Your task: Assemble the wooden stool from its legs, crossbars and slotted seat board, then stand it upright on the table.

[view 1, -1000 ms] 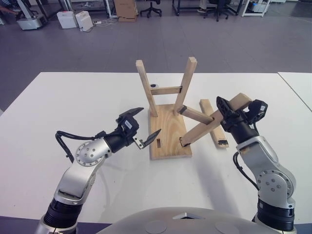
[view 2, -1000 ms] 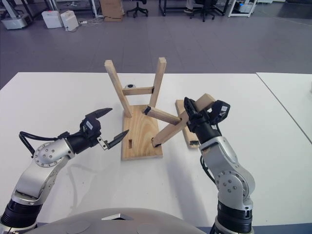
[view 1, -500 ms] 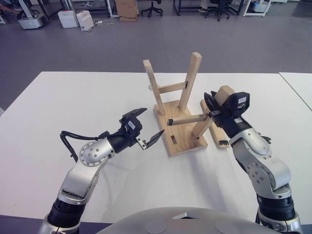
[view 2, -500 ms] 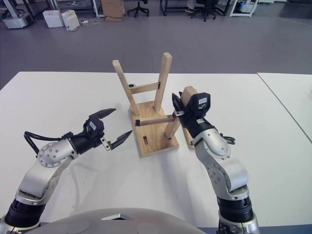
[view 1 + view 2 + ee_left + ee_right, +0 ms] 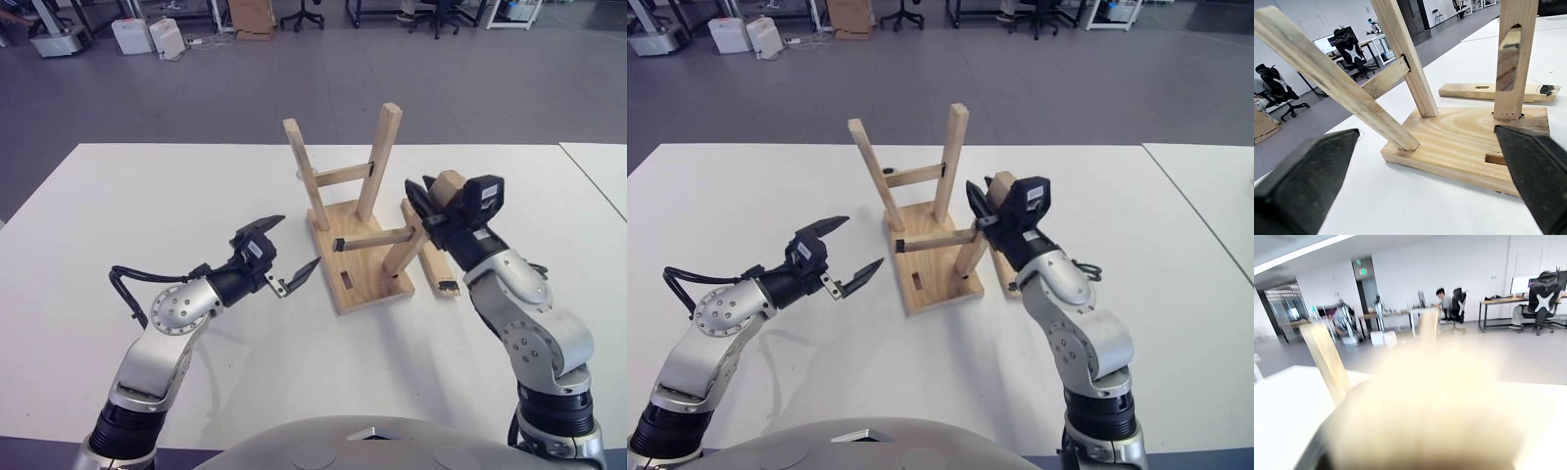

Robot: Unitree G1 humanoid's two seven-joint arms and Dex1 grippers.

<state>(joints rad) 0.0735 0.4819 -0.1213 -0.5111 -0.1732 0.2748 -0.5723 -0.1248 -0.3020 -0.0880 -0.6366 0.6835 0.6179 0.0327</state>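
The slotted seat board [image 5: 377, 274] lies flat mid-table. Two legs [image 5: 299, 171] [image 5: 380, 162] rise from its far edge, tilted, joined by a crossbar [image 5: 343, 177]. A third leg [image 5: 404, 250] stands on the board's right side with a short crossbar [image 5: 372, 239] sticking out leftward. My right gripper [image 5: 436, 208] is opening around that leg's top end. My left gripper [image 5: 297, 242] hangs open just left of the board, nothing between its fingers [image 5: 1303, 186]. In the left wrist view the board [image 5: 1459, 147] shows an empty slot.
A fourth leg [image 5: 438, 269] lies loose on the table, right of the board and behind the third leg. White tabletop [image 5: 147, 215] stretches free to the left and front. A second table edge [image 5: 602, 166] sits at far right.
My right gripper has swung the third leg from a low slant across the board to nearly upright on it. The board and its two legs turned slightly. The left gripper stayed open, barely moving.
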